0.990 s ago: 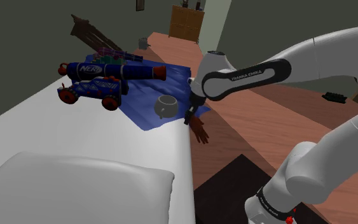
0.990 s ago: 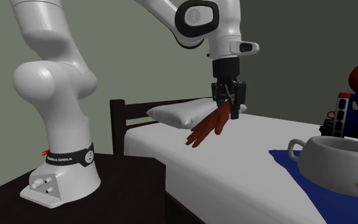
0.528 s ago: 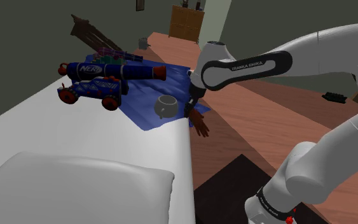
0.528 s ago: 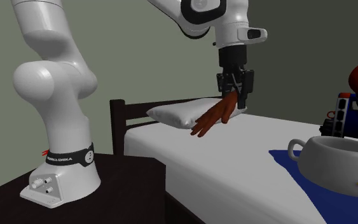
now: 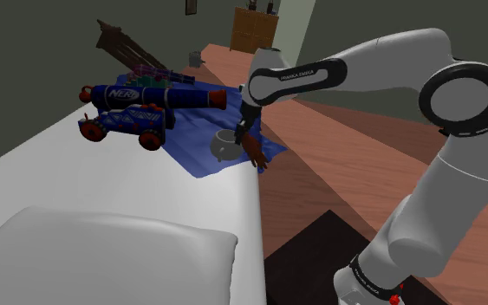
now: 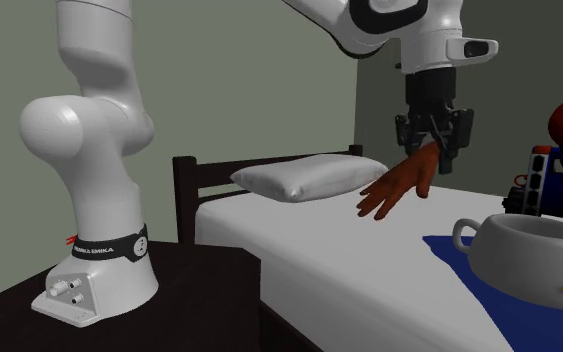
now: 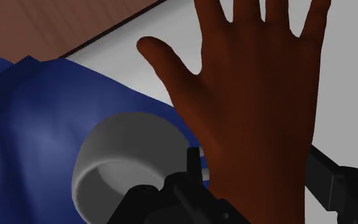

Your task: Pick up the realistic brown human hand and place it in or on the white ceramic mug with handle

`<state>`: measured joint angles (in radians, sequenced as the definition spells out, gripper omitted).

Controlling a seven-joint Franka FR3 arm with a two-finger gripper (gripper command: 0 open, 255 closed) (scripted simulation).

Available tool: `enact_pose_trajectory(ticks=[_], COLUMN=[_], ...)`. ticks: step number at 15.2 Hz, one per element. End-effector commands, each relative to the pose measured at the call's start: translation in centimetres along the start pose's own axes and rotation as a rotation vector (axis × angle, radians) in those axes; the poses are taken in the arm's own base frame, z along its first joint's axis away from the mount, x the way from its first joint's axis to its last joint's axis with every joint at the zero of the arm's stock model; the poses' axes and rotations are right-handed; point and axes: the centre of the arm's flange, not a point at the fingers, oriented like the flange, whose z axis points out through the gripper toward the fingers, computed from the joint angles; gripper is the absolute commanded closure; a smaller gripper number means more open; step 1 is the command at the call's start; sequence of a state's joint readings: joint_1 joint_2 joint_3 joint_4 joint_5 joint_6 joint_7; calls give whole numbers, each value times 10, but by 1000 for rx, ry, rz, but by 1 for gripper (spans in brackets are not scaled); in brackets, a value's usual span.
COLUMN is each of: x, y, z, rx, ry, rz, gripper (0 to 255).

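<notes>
My black gripper [image 6: 431, 138] is shut on the wrist of a brown human hand [image 6: 397, 185], which hangs in the air above the bed with its fingers spread and tilted downward. The same brown hand [image 5: 258, 152] sits just right of the mug [image 5: 225, 144] in the shoulder view, under the gripper [image 5: 244, 132]. The pale mug [image 6: 532, 247] with a handle stands on a blue cloth [image 6: 529, 314]. Seen from the wrist, the brown hand [image 7: 254, 102] spreads out in front of the gripper [image 7: 254, 191], and the mug [image 7: 123, 162] lies below and beside it.
A blue toy blaster [image 5: 155, 95] and a blue toy car with red wheels [image 5: 126, 122] lie on the bed beyond the mug. A white pillow [image 5: 103, 256] rests at the near end. The bed's edge [image 5: 259, 208] drops to a wooden floor [image 5: 337, 173]. A dresser [image 5: 252, 35] stands far off.
The gripper has carried the brown hand up and sideways from beside the bed's edge to over the blue cloth, close to the mug. The grip on the hand stayed shut.
</notes>
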<state>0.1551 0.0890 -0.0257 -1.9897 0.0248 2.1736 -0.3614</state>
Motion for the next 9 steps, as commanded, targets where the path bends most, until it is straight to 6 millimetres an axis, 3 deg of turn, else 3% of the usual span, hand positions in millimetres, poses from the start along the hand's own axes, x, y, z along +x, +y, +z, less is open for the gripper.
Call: enact_pose_trajectory(ticks=[1, 9], x=[22, 111], y=[10, 65], z=[1, 11], rx=[0, 0], ry=[0, 0], rz=[0, 0], gripper=[255, 255])
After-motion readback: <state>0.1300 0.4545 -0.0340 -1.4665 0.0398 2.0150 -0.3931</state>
